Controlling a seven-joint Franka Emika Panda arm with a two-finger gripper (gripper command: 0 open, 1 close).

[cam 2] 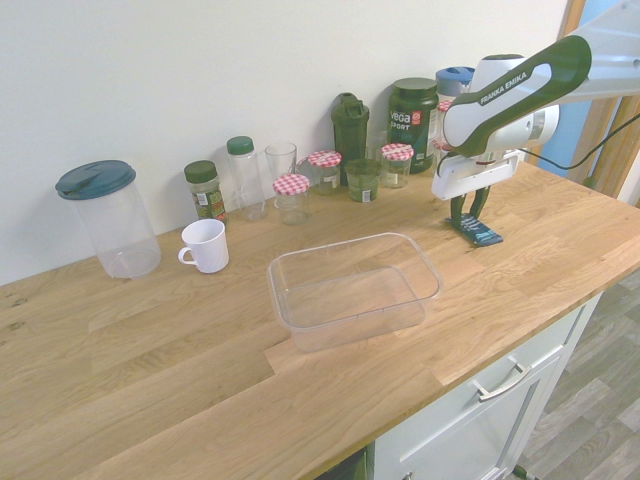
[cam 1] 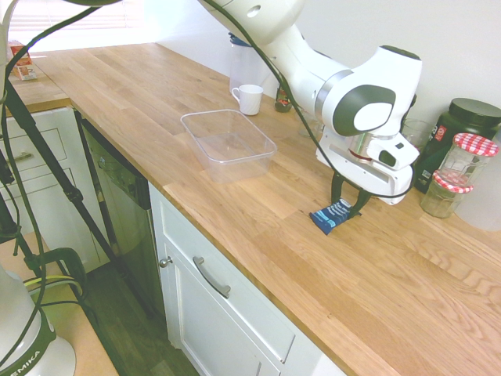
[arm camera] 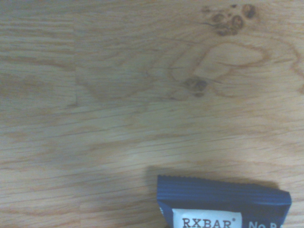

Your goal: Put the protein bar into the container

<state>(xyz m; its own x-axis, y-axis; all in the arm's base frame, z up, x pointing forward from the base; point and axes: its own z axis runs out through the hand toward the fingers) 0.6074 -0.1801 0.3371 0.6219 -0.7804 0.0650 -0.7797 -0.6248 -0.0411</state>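
One arm was in frame, wrist pointed straight down, fingers (cam 1: 345,208) nearly closed around the protein bar (cam 1: 332,216) on the wooden tabletop (cam 1: 258,204). Both dark fingers straddled the bar and looked to be touching its sides; the bar itself looked to be resting on the wood, its near end poking out from between the fingers. Second exterior view agreed: fingers (cam 2: 470,212) down on the protein bar (cam 2: 478,232), narrow gap, bar between them.

Wrist view showed wood grain with a couple of knots, plus one crimped end of the dark blue wrapper (arm camera: 223,204) with "RXBAR" in a white panel.

Clear plastic container (cam 1: 228,143) sat well apart from the fingers, toward the white mug (cam 1: 249,99), open-topped, nothing in it. In the second exterior view the container (cam 2: 352,290) was between the fingers and the white mug (cam 2: 205,245), nearer the tabletop's front edge.

Just behind the fingers, against the wall: a dark Vega Sport tub (cam 2: 413,111), two glass jars with red-checked lids (cam 1: 458,174), a dark green shaker bottle (cam 2: 350,127). Farther along the wall from the fingers: more checked-lid jars (cam 2: 292,196), a drinking glass (cam 2: 281,161), a green-lidded spice jar (cam 2: 205,189), a clear green-capped bottle (cam 2: 243,176), and a large clear canister with a dark blue lid (cam 2: 105,217).
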